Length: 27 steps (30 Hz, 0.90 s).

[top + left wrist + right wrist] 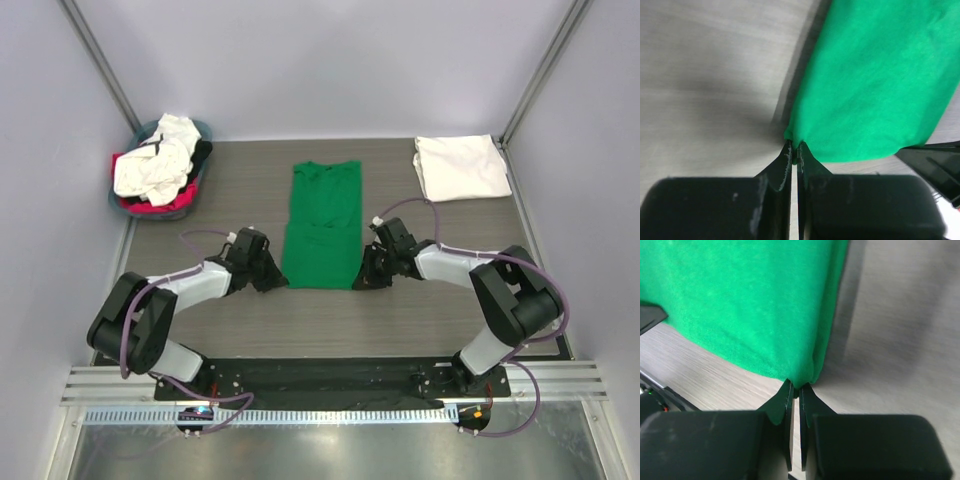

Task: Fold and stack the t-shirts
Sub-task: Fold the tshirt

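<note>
Green t-shirt (322,225) lies folded into a long strip at the centre of the grey surface (240,190). Only the top view shows a folded white t-shirt (461,167) at 2 o'clock and a basket (147,130) of heaped shirts (155,170) at 10 o'clock. The wrist views show the grips: left gripper (794,146) and right gripper (795,386) are each narrowed, pinching the strip's near corners at 7 and 5 o'clock.

Plain bright green t-shirt (322,225), plain white t-shirt (462,167), grey-blue basket (148,128) with white, pink-red and black shirts (155,172), table (240,190) grey-brown with fine wood-grain streaks, walls (330,60) pale grey.
</note>
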Available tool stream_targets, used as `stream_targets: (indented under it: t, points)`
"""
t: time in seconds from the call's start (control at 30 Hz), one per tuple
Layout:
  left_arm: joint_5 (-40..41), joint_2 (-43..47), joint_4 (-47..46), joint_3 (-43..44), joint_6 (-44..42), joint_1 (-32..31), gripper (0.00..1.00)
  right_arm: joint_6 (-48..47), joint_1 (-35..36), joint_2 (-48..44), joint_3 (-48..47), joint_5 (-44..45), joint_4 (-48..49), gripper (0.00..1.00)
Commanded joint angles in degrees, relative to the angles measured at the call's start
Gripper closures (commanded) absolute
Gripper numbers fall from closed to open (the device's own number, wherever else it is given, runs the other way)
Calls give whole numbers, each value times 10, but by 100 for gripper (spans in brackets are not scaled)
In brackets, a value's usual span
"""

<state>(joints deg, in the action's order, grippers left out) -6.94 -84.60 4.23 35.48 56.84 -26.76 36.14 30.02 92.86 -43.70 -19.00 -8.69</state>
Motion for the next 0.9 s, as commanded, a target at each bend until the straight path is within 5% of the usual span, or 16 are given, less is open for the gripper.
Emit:
stream_targets:
  t: [0.0, 0.33, 0.5, 0.67, 0.87]
  points:
    - [22, 46, 67, -11, 8, -21, 100, -7, 0, -49, 24, 17, -61, 99]
    - [61, 246, 219, -9, 92, -135, 100, 42, 24, -260, 76, -18, -170, 99]
    - [162, 334, 357, 44, 150, -244, 100, 96, 90, -373, 59, 16, -256, 99]
    - [202, 341, 457, 124, 157, -286, 100, 98, 113, -392, -32, 88, -360, 99]
    - [279, 286, 513, 228, 105, -278, 98, 15, 105, -306, -176, 176, -454, 99]
